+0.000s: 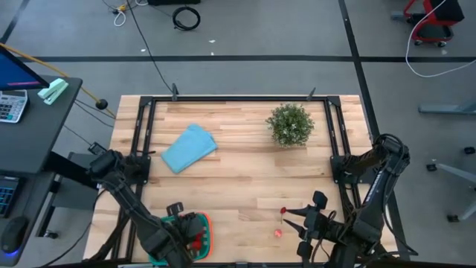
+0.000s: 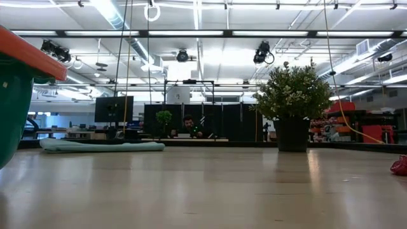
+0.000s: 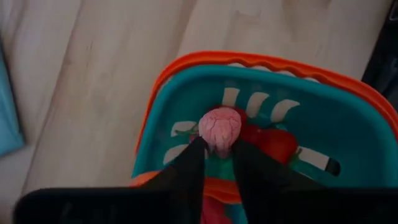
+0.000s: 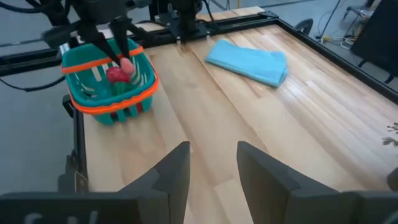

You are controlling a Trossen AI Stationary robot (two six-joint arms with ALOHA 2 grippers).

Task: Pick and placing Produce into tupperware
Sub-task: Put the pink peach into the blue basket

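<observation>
desk [image 1: 245, 186]: pale wood planks, smooth, faint sheen
tupperware [image 4: 93, 99]: glossy slotted plastic
cloth [image 1: 189, 148]: soft matt fabric

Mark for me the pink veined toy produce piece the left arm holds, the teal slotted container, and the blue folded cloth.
Pink veined toy produce piece [image 3: 219, 127]: left wrist view, its rounded front.
Teal slotted plastic container [image 4: 99, 109]: right wrist view, its side wall.
Light blue folded cloth [image 1: 189, 147]: high view, its middle.

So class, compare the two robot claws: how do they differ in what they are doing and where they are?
The left claw is shut on a pink toy fruit; the right claw is open and holds nothing. The left claw hangs over the teal basket; the right claw is over bare table, away from the basket. Both have two dark fingers.
</observation>
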